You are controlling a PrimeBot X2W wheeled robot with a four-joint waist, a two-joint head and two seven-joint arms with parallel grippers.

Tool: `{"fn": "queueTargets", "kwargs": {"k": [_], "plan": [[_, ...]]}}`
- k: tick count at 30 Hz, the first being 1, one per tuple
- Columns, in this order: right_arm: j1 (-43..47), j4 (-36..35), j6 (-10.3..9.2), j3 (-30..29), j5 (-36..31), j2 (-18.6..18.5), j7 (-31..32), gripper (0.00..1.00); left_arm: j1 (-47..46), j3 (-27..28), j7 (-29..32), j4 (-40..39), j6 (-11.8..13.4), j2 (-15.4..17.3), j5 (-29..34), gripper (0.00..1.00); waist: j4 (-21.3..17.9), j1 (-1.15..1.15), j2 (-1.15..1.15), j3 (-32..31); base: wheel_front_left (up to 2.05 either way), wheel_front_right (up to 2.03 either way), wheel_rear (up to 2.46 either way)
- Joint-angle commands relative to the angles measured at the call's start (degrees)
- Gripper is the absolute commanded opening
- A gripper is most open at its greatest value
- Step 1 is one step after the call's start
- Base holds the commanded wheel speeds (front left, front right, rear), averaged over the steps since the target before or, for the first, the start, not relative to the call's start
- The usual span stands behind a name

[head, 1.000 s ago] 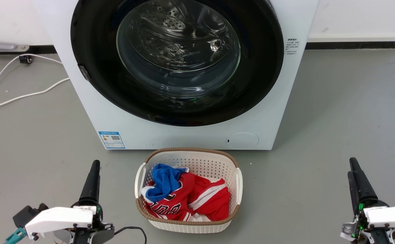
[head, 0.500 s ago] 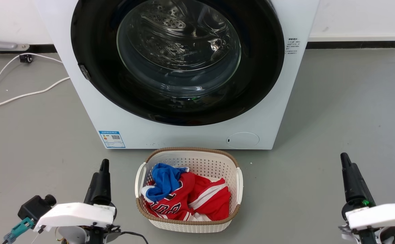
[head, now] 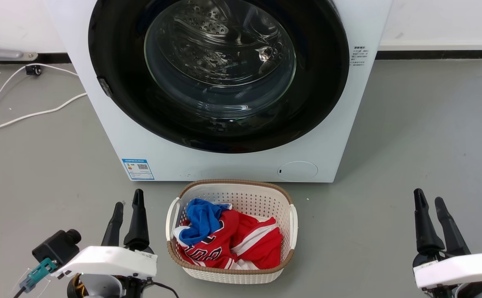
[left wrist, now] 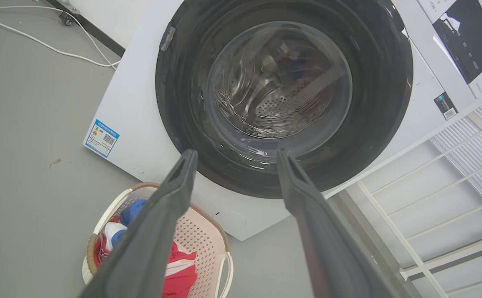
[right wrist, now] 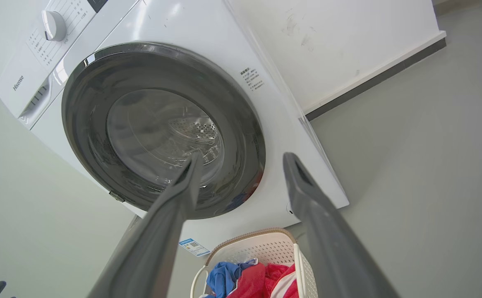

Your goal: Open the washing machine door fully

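space shows between the two dark fingers of the left gripper [head: 128, 199], which hangs above the grey floor [head: 410, 124] near the lower left edge of the head view, holding nothing and touching nothing. the right gripper [head: 428, 195], at the lower right, stands parted and empty in the same way. between them a white basket [head: 232, 183] of red and blue clothes [head: 241, 244] sits on the floor just beside the bottom edge of the washing machine [head: 207, 165]. the washing machine door [head: 220, 138] lies shut flat against the machine's front, its black rim reaching almost to both side edges, well apart from both grippers. a small grey tab [head: 103, 87] sits on the rim's left edge. open floor lies on either side of the machine, and a white cable [head: 29, 116] trails over the floor to the left. the left wrist view adds a white barred frame [left wrist: 431, 186] to the right of the machine in that view. the right wrist view adds the control panel and its dial [right wrist: 53, 25] above the door.
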Motion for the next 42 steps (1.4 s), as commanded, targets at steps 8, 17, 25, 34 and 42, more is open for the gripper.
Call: {"fn": "queueTargets", "kwargs": {"k": [8,17,25,34,42], "plan": [[0.76,-2.72,0.01,0.21,-7.69,-0.15,-1.92,1.0,0.49,-1.13,-1.88,-1.82,-0.03,0.1,6.91,1.0,0.03,0.0,0.0,-0.03,0.0,0.0,0.0],[1.76,-4.28,0.01,0.24,-13.82,-0.15,-3.4,1.0,1.04,-2.08,-3.38,-2.21,-0.02,0.1,13.03,1.0,-0.03,0.0,0.0,-0.05,0.0,0.0,0.0],[2.95,-5.24,0.01,0.09,-18.25,-0.15,-4.66,1.0,1.69,-3.04,-4.55,-2.43,0.28,0.11,17.98,1.0,0.05,0.0,0.0,-0.23,0.0,0.0,0.0],[4.24,-6.21,0.01,0.02,-22.77,-0.15,-5.84,1.0,2.51,-3.76,-5.84,-2.4,0.52,0.11,23.08,1.0,0.13,0.0,0.0,-0.37,0.0,0.0,0.0],[5.13,-6.81,0.01,-0.31,-25.95,-0.14,-6.92,1.0,3.0,-4.48,-6.89,-2.08,0.7,0.11,27.0,1.0,0.14,0.0,0.0,-0.2,0.0,0.0,0.0]]}}
